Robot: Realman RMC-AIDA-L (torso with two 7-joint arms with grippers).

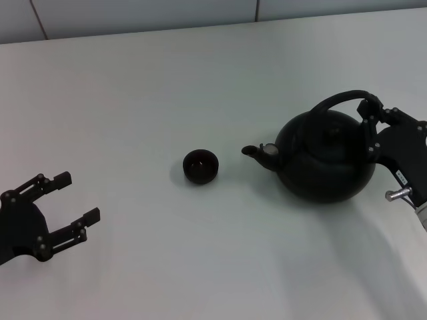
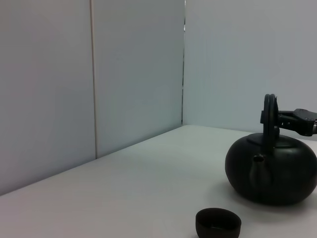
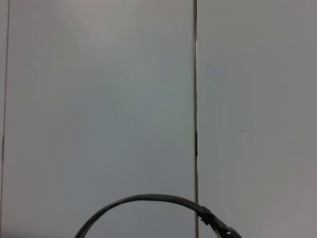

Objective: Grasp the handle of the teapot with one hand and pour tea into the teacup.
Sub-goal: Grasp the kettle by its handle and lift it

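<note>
The glossy black teapot (image 1: 325, 159) stands upright at the right of the white table, its spout (image 1: 252, 152) pointing toward the teacup (image 1: 201, 167). The small black teacup sits a short way to the spout's left and also shows in the left wrist view (image 2: 218, 223). My right gripper (image 1: 371, 127) is at the right end of the arched handle (image 1: 340, 99), its fingers astride the ribbed part and closing on it. The handle's arch shows in the right wrist view (image 3: 143, 202). My left gripper (image 1: 79, 197) rests open at the near left. The tea is out of view.
The white table (image 1: 167, 93) runs back to a pale panelled wall (image 1: 133, 17). In the left wrist view the teapot (image 2: 271, 168) stands before a wall corner (image 2: 184, 74).
</note>
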